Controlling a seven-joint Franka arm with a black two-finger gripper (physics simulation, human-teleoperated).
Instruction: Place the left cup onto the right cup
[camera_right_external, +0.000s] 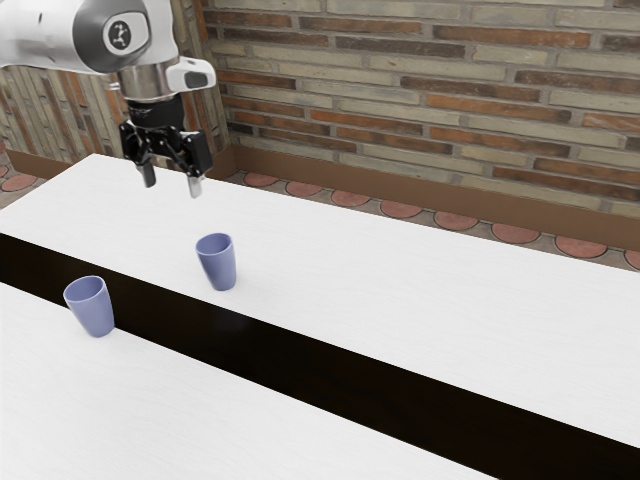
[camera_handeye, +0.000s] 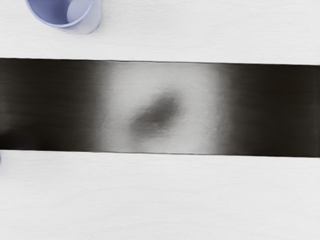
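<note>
The left cup (camera_right_external: 90, 305), which I take to be the lavender one toward the exterior view's left, stands upright and mouth up on the white tabletop. It sits on the camera's side of the dark stripe (camera_right_external: 330, 375), with its base just beside the stripe's edge. Nothing touches it. The right cup (camera_right_external: 217, 260), the same colour and also upright, stands on the far side of the stripe, again close to its edge. The two are apart, with the stripe between them.

The gripper (camera_right_external: 170, 180) hangs in the air over the stripe, well above the table (camera_right_external: 420, 290) and higher than both cups. Its fingers are spread with nothing between them.

In the wrist view a lavender cup (camera_handeye: 65, 12) stands on white just off the stripe; I cannot tell which of the two it is.

By my reading, the task is at its first step, the approach, and no grasp has begun. The next move calls for carrying the hand until it is above the left cup. It should then descend with the fingers astride the cup's wall or rim before closing.
</note>
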